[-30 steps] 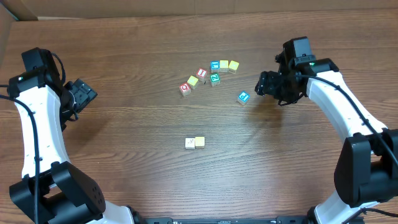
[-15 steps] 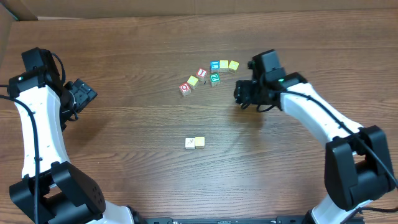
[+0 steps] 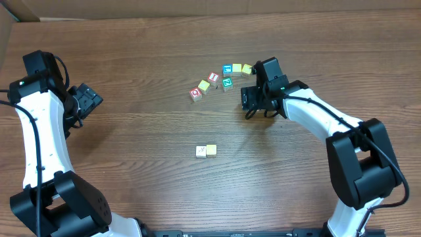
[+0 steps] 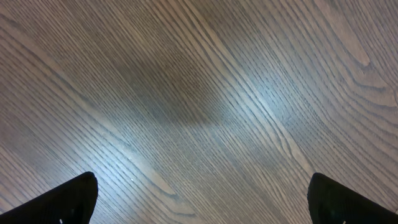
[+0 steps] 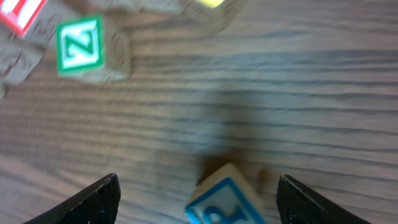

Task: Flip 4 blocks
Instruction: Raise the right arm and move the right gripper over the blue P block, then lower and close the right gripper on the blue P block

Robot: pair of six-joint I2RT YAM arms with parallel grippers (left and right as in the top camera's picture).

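**Right claw standing wide around the blue-faced block**

A brown wood-grain table [image 3: 131,52] is filling every view, with a strip of cardboard [image 3: 13,10] showing past its far left corner. Near the far middle of the table, small letter cubes are lying in a loose arc. A red-faced cube [image 3: 195,94] is sitting at the arc's left end.

The right gripper [image 3: 248,100] is hanging just beside the right end of that arc, pointing down at the wood. In the wrist view its jaws are standing wide, and the blue-faced block [image 5: 227,202] is lying between them, tilted, with a gap on each side. Neither finger is touching it. From overhead that block is hidden under the claw.

The green Z block [image 5: 79,43] is sitting flat on the table just ahead of the claw, green face up, among the arc's cubes.

Well apart from the arc, nearer the front middle of the table, the whitish block [image 3: 200,151] and the yellow block [image 3: 211,150] are resting side by side, touching.

The left gripper [image 3: 89,102] is hovering far off at the left side. Its jaws are spread fully, and only bare wood is showing between its two dark fingertips [image 4: 62,202].
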